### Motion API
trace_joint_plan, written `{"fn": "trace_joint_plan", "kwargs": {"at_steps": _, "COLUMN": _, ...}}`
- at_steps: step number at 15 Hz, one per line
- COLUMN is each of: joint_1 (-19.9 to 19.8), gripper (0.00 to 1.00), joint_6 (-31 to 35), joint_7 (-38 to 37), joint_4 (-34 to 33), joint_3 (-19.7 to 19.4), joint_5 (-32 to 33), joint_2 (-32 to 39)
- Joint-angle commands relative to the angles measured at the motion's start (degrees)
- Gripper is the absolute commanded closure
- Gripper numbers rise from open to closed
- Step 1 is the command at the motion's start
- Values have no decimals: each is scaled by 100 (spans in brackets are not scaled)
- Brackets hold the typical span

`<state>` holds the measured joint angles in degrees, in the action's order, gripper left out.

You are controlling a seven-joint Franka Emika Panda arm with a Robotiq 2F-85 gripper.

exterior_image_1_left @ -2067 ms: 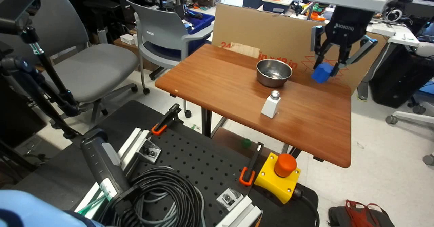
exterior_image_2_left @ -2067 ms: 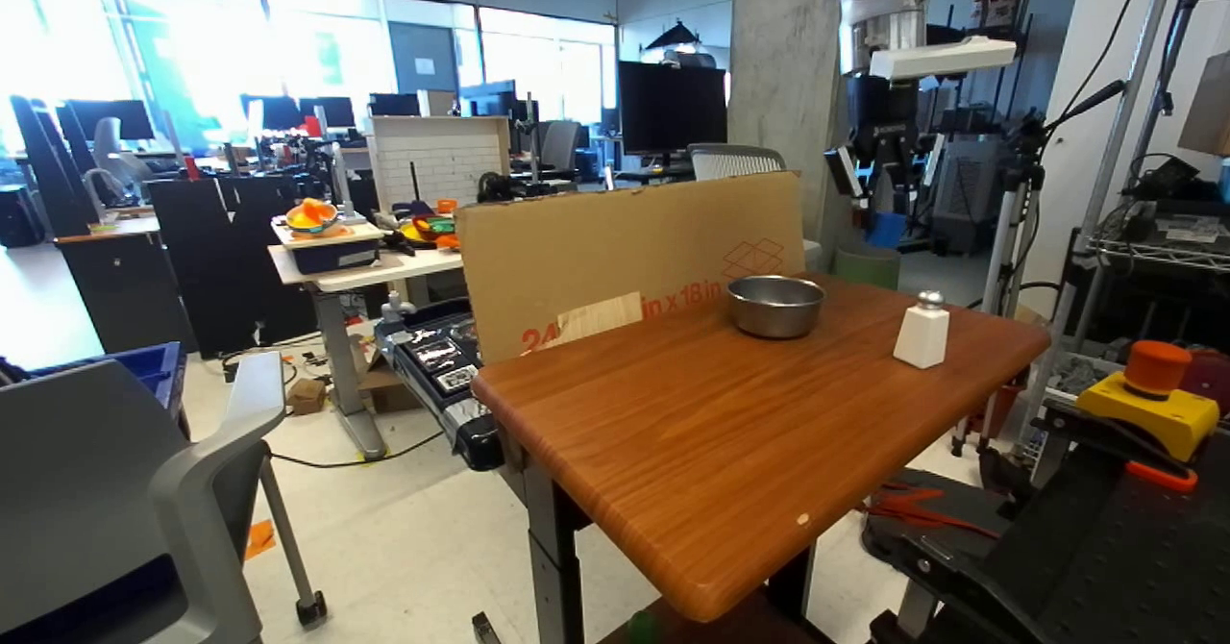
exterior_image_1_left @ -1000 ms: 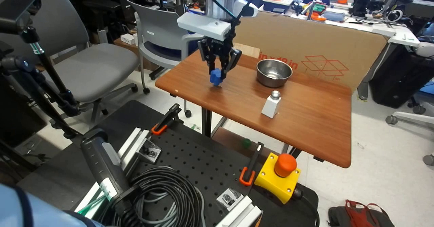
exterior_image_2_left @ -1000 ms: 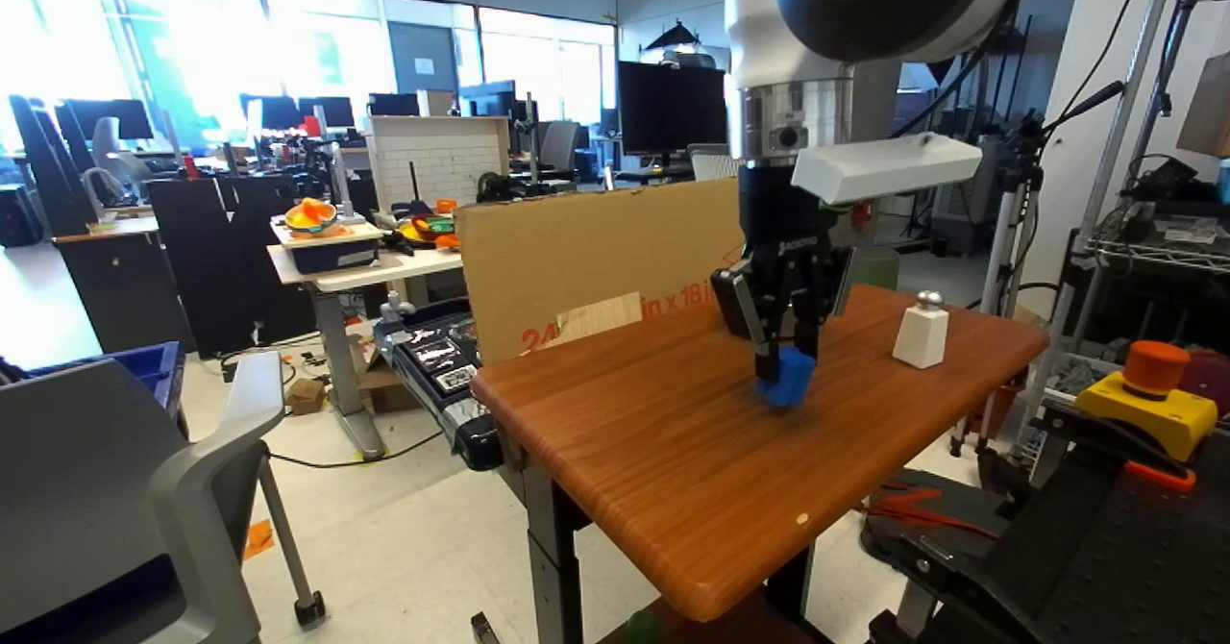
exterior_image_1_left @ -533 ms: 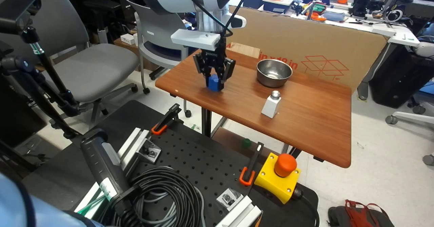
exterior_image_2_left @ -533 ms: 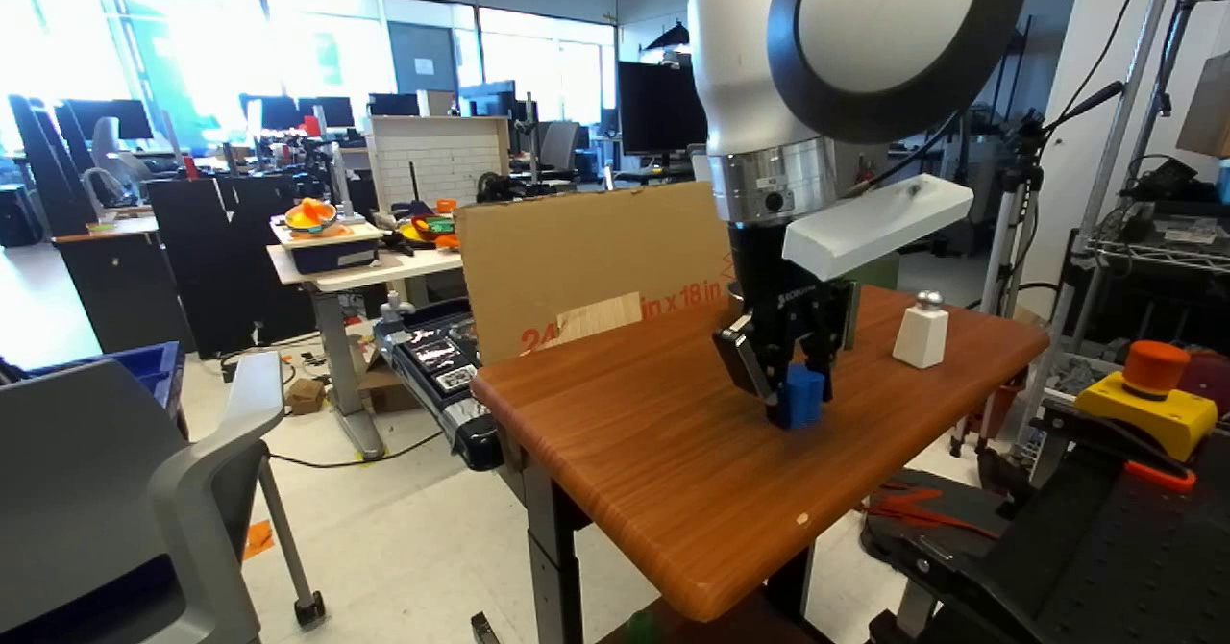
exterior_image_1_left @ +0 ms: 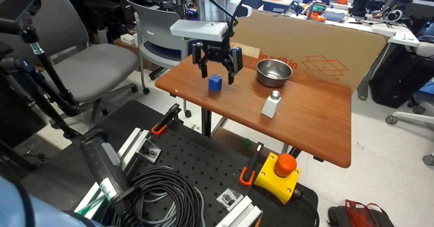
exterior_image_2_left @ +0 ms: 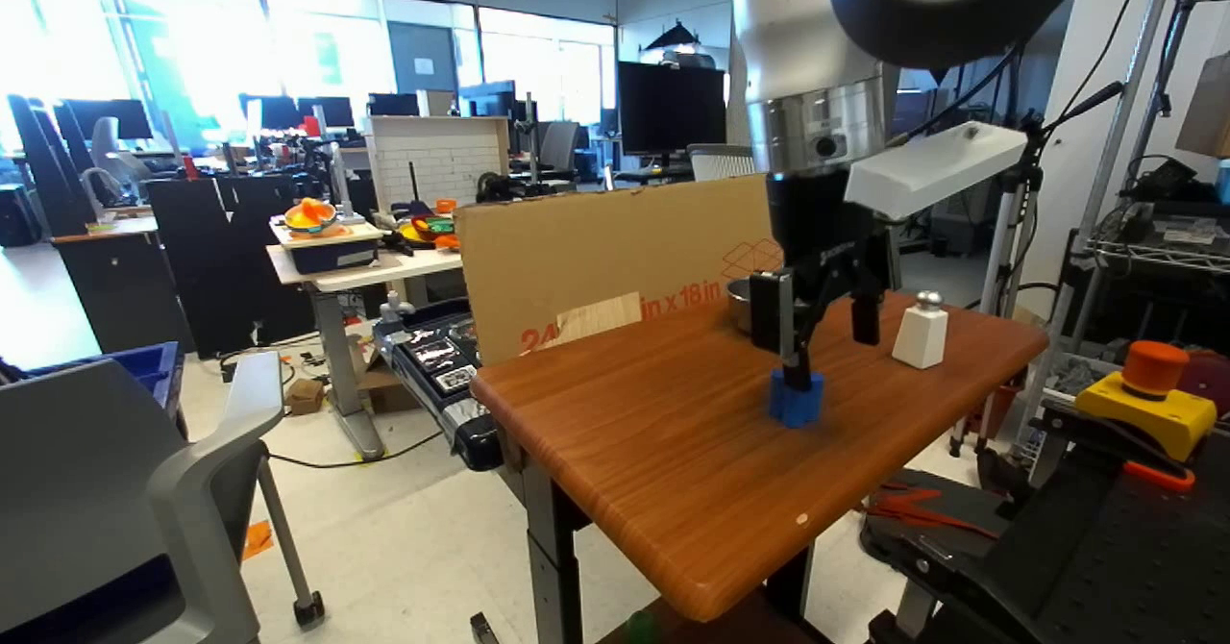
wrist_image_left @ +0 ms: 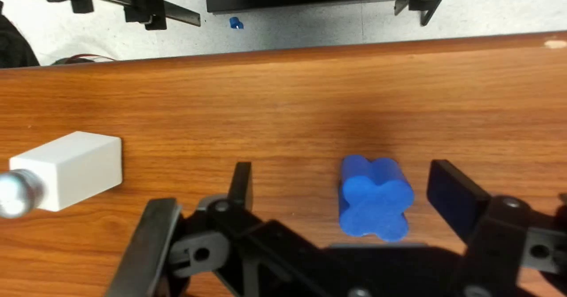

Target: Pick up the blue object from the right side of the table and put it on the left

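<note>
The blue object point(exterior_image_1_left: 215, 84), a small four-lobed block, stands upright on the left part of the wooden table point(exterior_image_1_left: 305, 125) in an exterior view. My gripper point(exterior_image_1_left: 217, 78) hangs just above it with jaws spread wide and holds nothing. Seen from an exterior view, one finger covers part of the blue object point(exterior_image_2_left: 793, 408). In the wrist view the blue object point(wrist_image_left: 376, 199) shows whole between the fingers, with wood visible on both sides of it. It lies closer to the right-hand finger point(wrist_image_left: 458, 199) there.
A metal bowl point(exterior_image_1_left: 274, 74) stands toward the back of the table, half hidden behind the gripper in an exterior view point(exterior_image_2_left: 738, 308). A white upright object with a silver top point(exterior_image_1_left: 271, 105) sits near the front edge. Behind the table rises a cardboard sheet point(exterior_image_1_left: 305, 39).
The gripper carried the blue object from the table's right end to the left and down onto the wood. Since then the jaws have opened and the gripper has risen, leaving the block standing.
</note>
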<state>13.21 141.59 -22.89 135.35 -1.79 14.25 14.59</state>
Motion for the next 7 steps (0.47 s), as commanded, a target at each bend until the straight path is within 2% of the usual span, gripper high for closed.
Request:
{"fn": "trace_joint_plan", "kwargs": {"at_steps": 1, "joint_1": -477, "gripper": 0, "joint_6": -627, "joint_7": 784, "joint_4": 707, "joint_3": 42, "joint_5": -212, "joint_2": -1177}}
{"fn": "trace_joint_plan", "kwargs": {"at_steps": 2, "joint_1": -581, "gripper": 0, "joint_6": -1011, "joint_7": 761, "joint_4": 739, "joint_3": -27, "joint_5": -110, "joint_2": -1381}}
{"fn": "trace_joint_plan", "kwargs": {"at_steps": 3, "joint_1": -509, "gripper": 0, "joint_6": -573, "joint_7": 482, "joint_4": 418, "joint_3": 137, "joint_5": -27, "joint_2": -753}}
{"fn": "trace_joint_plan", "kwargs": {"at_steps": 5, "joint_1": -736, "gripper": 0, "joint_6": -918, "joint_7": 662, "joint_4": 583, "joint_3": 121, "joint_5": -43, "joint_2": -1175}}
{"fn": "trace_joint_plan", "kwargs": {"at_steps": 7, "joint_1": -774, "gripper": 0, "joint_6": -954, "joint_7": 695, "joint_4": 677, "joint_3": 125, "joint_5": -48, "joint_2": -1327}}
